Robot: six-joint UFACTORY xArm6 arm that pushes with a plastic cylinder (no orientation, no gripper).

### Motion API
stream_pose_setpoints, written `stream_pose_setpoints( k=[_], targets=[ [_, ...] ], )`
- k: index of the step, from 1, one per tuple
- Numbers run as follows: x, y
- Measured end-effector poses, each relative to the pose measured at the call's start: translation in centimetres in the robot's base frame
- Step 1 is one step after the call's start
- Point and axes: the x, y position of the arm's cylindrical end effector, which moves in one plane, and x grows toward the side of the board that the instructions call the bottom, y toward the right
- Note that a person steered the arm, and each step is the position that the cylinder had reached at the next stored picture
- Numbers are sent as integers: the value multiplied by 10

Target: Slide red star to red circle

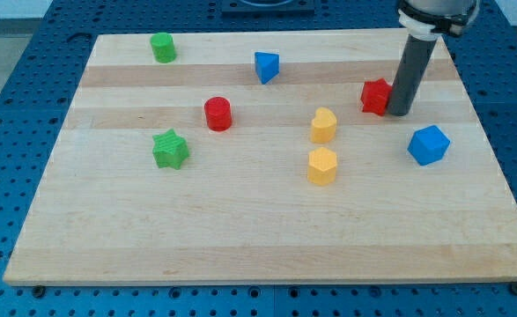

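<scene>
The red star [375,96] lies on the wooden board at the view's upper right. My tip [399,113] stands right against the star's right side, touching or nearly touching it. The red circle [217,114] is a short red cylinder left of the board's middle, well to the left of the star. A yellow block [324,125] lies between the star and the circle, a little lower than both.
A second yellow block [322,165] lies below the first. A blue cube [429,145] sits below and right of my tip. A blue wedge-like block [266,66] is at the top middle, a green cylinder [162,47] at the top left, a green star [171,149] at the left.
</scene>
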Motion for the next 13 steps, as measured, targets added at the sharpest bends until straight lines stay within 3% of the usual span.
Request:
stream_pose_setpoints(
  k=[5,13],
  targets=[
    [-31,15],
    [-53,-42]
  ],
)
